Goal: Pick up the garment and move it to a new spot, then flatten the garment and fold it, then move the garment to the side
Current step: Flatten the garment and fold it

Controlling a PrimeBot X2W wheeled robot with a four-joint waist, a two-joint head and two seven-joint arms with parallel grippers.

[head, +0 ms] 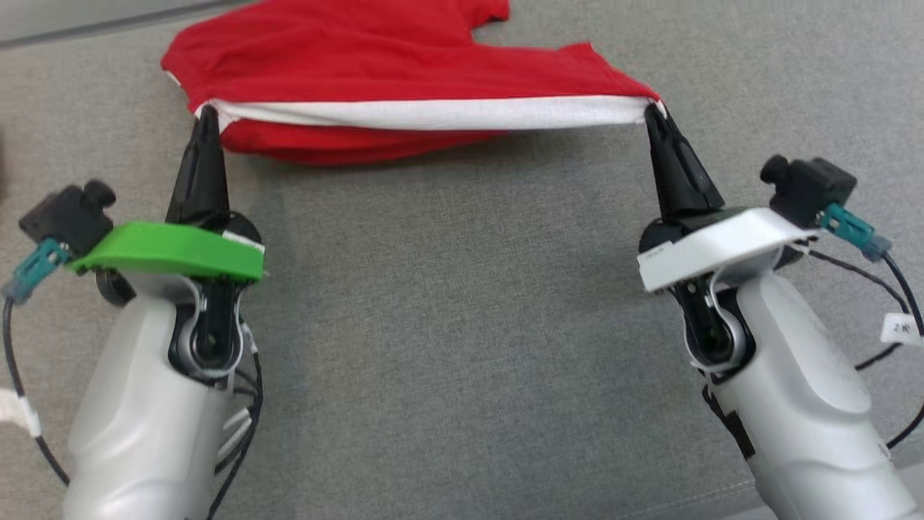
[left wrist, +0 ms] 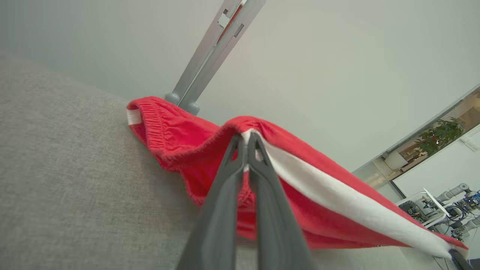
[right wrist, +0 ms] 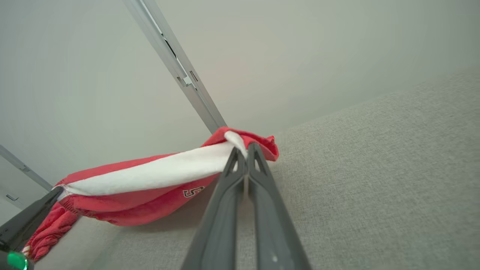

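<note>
Now I hold the garment (head: 361,58) pinched at opposite ends by the left gripper (head: 207,110) and right gripper (head: 655,108), stretched between their tips, mid-carry I judge; next, lowering both evenly to flatten.

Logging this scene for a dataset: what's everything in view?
garment: one, red with white stripe, near edge stretched between the jaws
cloth surface: one, grey, beneath the garment
metal post: one, silver-grey, behind the garment
potted plant: one, green, far background
left arm: one, pale with green bracket, jaws shut on garment's left end
right arm: one, pale with white bracket, jaws shut on garment's right end
</note>
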